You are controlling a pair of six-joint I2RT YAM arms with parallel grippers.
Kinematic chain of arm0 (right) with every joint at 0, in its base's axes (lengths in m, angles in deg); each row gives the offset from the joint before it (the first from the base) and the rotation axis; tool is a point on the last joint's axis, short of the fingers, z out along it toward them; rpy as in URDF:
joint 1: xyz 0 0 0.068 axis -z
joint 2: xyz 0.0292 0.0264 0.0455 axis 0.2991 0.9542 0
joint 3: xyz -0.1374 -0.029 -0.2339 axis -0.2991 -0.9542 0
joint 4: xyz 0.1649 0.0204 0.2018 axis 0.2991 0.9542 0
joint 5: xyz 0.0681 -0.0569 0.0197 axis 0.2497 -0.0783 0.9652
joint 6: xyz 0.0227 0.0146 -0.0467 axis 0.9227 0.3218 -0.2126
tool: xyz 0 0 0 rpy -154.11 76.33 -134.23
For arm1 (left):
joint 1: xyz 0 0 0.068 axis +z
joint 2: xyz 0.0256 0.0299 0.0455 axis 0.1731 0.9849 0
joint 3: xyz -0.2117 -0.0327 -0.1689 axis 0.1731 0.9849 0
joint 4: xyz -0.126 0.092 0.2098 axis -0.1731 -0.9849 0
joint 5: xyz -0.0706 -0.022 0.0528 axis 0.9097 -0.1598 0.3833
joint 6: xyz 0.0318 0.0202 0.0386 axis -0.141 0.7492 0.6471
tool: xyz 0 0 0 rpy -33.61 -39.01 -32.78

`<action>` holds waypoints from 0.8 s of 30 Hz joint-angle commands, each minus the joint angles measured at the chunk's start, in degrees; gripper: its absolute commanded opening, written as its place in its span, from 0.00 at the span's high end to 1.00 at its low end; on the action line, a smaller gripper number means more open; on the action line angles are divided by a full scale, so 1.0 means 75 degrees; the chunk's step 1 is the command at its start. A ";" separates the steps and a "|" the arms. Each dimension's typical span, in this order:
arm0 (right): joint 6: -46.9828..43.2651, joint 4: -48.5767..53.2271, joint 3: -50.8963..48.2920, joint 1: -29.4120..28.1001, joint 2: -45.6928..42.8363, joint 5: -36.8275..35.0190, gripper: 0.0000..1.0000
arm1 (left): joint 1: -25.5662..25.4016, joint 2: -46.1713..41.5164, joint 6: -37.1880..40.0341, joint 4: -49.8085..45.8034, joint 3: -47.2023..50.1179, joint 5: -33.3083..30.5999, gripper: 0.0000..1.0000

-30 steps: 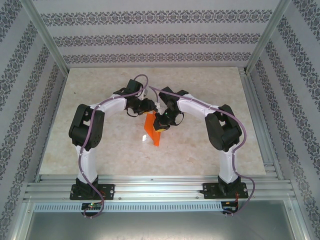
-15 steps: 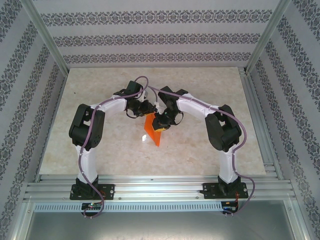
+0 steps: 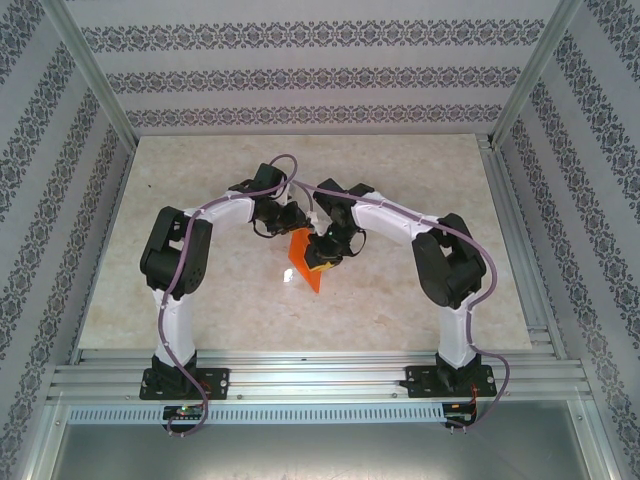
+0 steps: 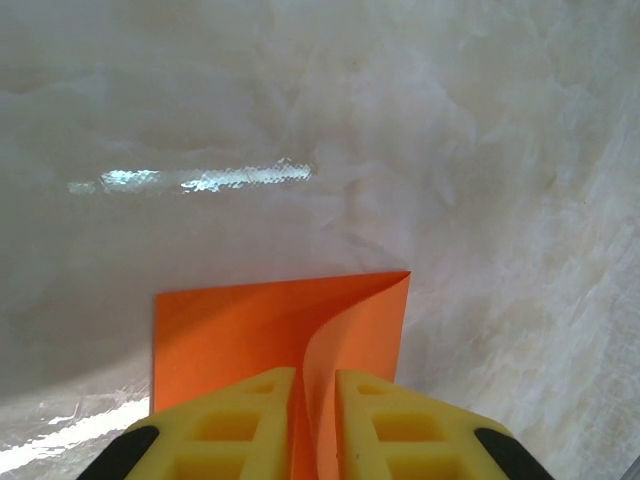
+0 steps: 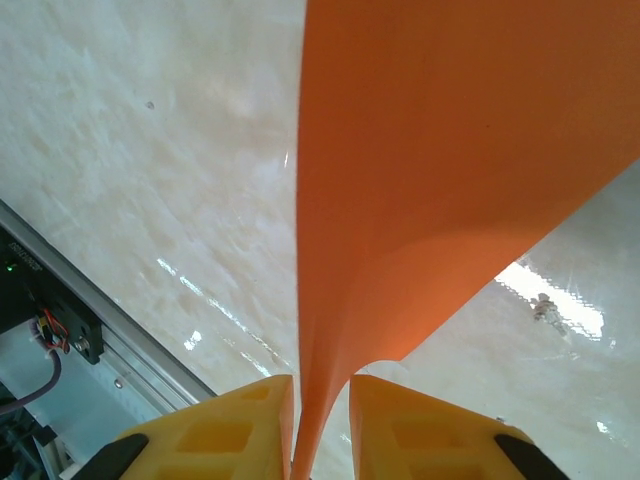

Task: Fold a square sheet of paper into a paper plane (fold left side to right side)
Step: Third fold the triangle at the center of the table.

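The square sheet of paper (image 3: 306, 268), bright orange and doubled over, stands off the table between both arms at mid-table. In the left wrist view the paper (image 4: 230, 325) shows a flat layer and a curled layer meeting at a far corner. My left gripper (image 4: 315, 400) is shut on its near edge, with the layers pinched in the narrow slot between the yellow fingers (image 4: 230, 420). In the right wrist view the paper (image 5: 450, 150) rises broad above my right gripper (image 5: 320, 400). Those jaws stand a little apart: the sheet lies against the left finger (image 5: 230, 430) and clear of the other.
The pale marbled table (image 3: 400, 170) has aluminium rails along its right side (image 3: 512, 240) and front (image 3: 320, 365). Patterned walls close in the back and sides. The front rail and a cable (image 5: 50, 350) show at the lower left of the right wrist view.
My left gripper has moved in and shut on the paper. The right gripper's jaws have parted slightly, and the right arm has shifted a little toward the front.
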 commanded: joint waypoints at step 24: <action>-0.0701 -0.0882 -0.0391 -0.0302 -0.0052 0.0365 0.97 | -0.0010 0.0198 0.0074 -0.0028 -0.0028 -0.0197 0.84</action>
